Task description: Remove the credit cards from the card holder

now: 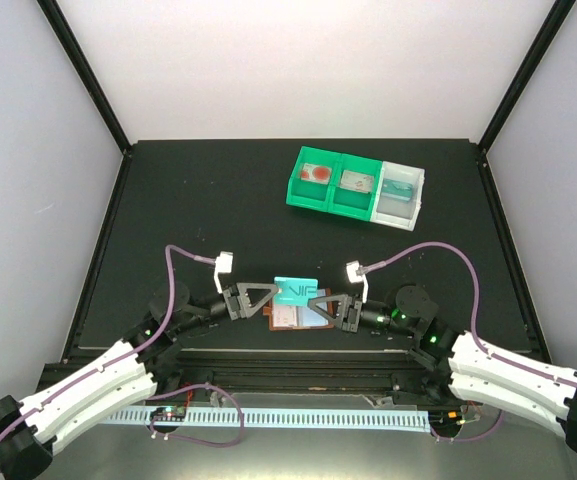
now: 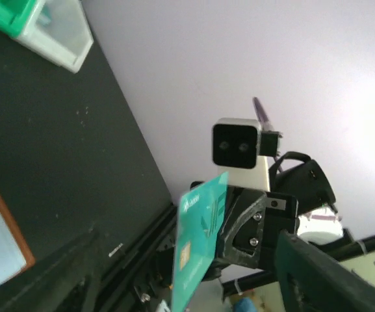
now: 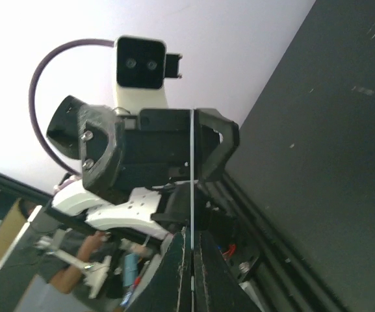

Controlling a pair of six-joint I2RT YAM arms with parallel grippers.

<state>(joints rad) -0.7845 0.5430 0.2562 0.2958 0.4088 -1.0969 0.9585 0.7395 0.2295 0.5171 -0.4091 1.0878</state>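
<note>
A teal credit card (image 1: pixel 296 289) is held nearly flat well above the card holder (image 1: pixel 290 320), between my two grippers. My right gripper (image 1: pixel 320 303) is shut on it: in the right wrist view the credit card (image 3: pixel 192 188) is a thin vertical line pinched between the fingertips (image 3: pixel 179 273). My left gripper (image 1: pixel 268 298) faces it from the left, open. In the left wrist view the credit card (image 2: pixel 200 240) stands free between the left gripper's (image 2: pixel 197 279) spread fingers. The reddish-brown card holder (image 2: pixel 2 240) lies open on the table with pale cards in it.
Two green bins (image 1: pixel 333 182) and a white bin (image 1: pixel 400 193) stand in a row at the back right, each with something inside. The black table's near rail (image 1: pixel 298 355) runs just under the card holder. Black frame posts rise at the back corners.
</note>
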